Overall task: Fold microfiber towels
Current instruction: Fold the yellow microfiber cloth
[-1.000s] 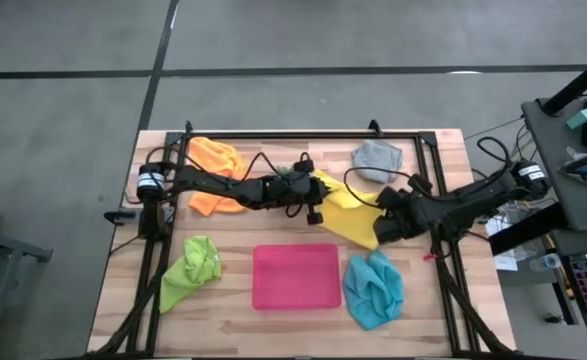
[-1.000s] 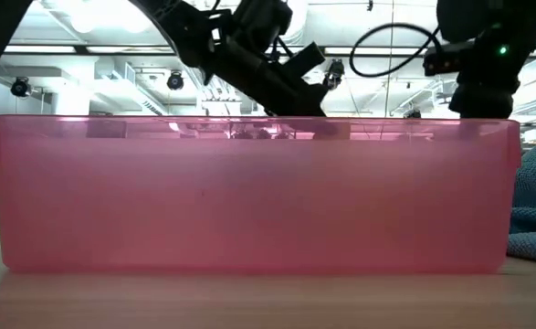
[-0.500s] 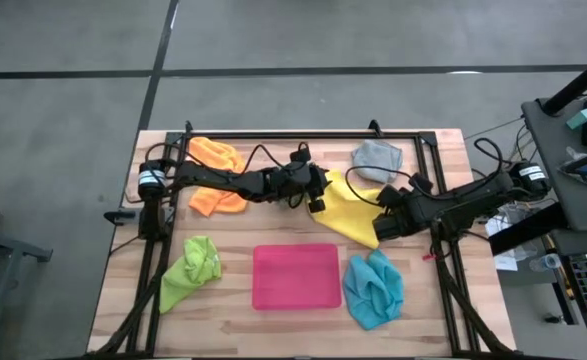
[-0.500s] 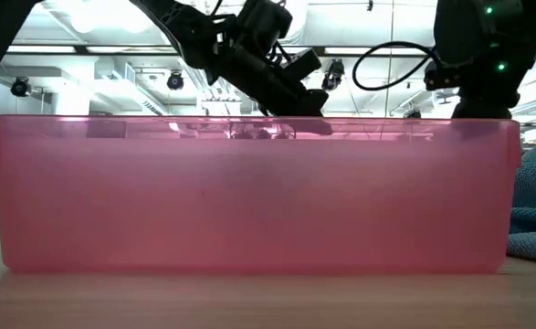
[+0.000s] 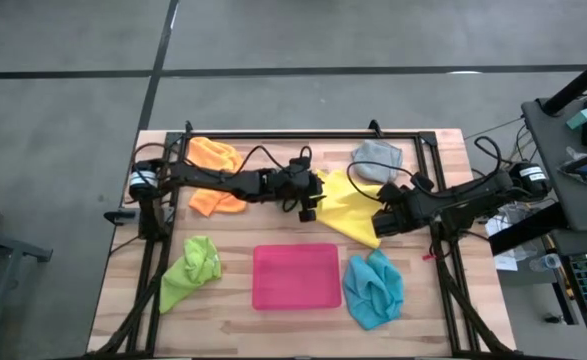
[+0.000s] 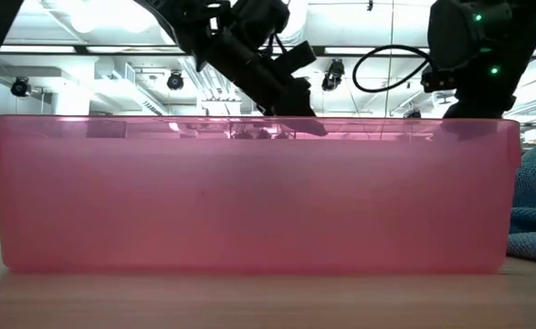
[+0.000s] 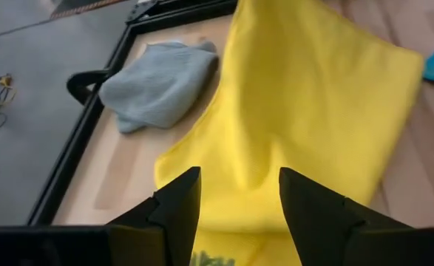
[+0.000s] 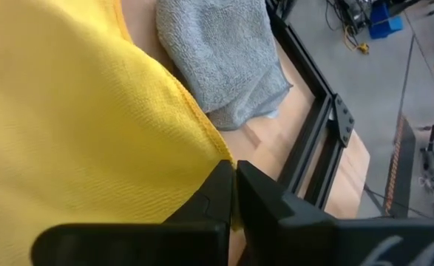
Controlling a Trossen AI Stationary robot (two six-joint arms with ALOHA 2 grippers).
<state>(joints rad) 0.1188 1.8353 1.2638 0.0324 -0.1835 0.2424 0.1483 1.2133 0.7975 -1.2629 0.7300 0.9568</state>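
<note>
I am working the yellow towel (image 5: 351, 203) in the upper middle of the high view, where its right side is held up off the desk (image 5: 443, 330) between my two arms. The left gripper (image 5: 309, 199) is sitting at the towel's left edge, and from its wrist camera I am seeing its fingers (image 7: 176, 207) standing apart with nothing between them, the yellow cloth sloping up in folds just beyond the tips. The right gripper (image 5: 383, 222) is at the towel's lower right edge; its fingers (image 8: 220, 198) are pressed narrow, almost together, right at the yellow hem, and the cloth is pinched between them.

As I am judging it, the task is barely begun. The yellow towel is looking opened out rather than folded, with no clean crease showing. The orange towel (image 5: 213, 170) is lying bunched at the upper left, partly under the left arm, the grey towel (image 5: 376, 157) is sitting in a soft lump at the upper right just beyond the yellow one, the lime green towel (image 5: 190, 270) is crumpled at the lower left, and the light blue towel (image 5: 373, 288) is heaped at the lower right. The pink tray (image 5: 296, 276) at lower centre is holding nothing, so all six cloths, counting a green one mostly hidden under the left gripper, are awaiting folding, the yellow one first
</note>
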